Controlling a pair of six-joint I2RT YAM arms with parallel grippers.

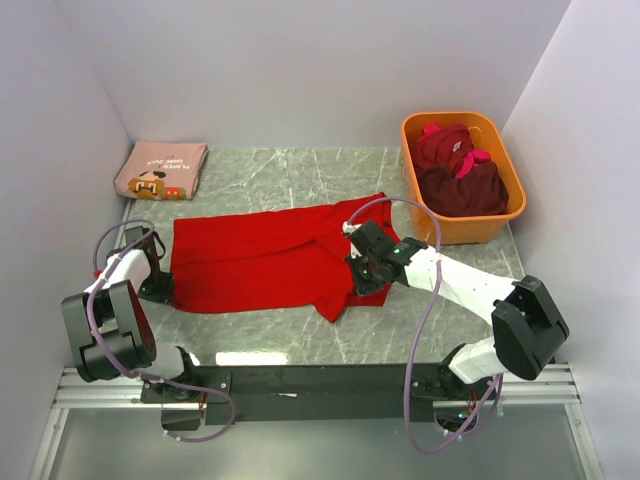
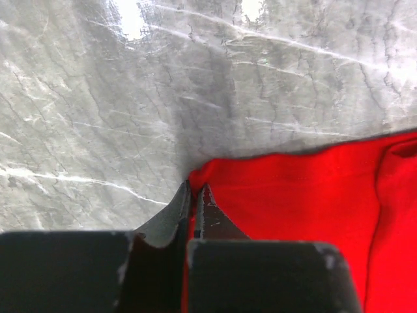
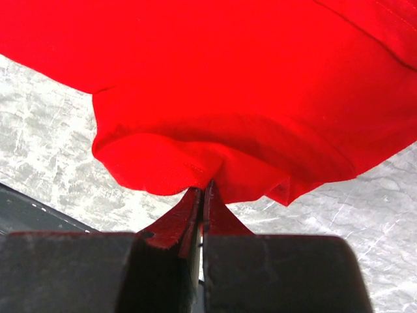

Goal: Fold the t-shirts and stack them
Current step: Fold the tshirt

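Observation:
A bright red t-shirt (image 1: 265, 258) lies spread across the middle of the table. My left gripper (image 1: 160, 288) is shut on its near-left corner; in the left wrist view the fingertips (image 2: 195, 190) pinch the red cloth (image 2: 293, 195). My right gripper (image 1: 362, 272) is shut on the shirt's near-right edge, and in the right wrist view the red cloth (image 3: 228, 98) bunches at the fingertips (image 3: 203, 189). A dusty-pink tee (image 1: 160, 170) with a cartoon print lies folded at the far left. Dark maroon tees (image 1: 460, 180) with pink trim fill the tub.
An orange plastic tub (image 1: 455, 228) stands at the far right next to the right wall. White walls close in on the left, back and right. A black rail (image 1: 300, 380) runs along the near edge.

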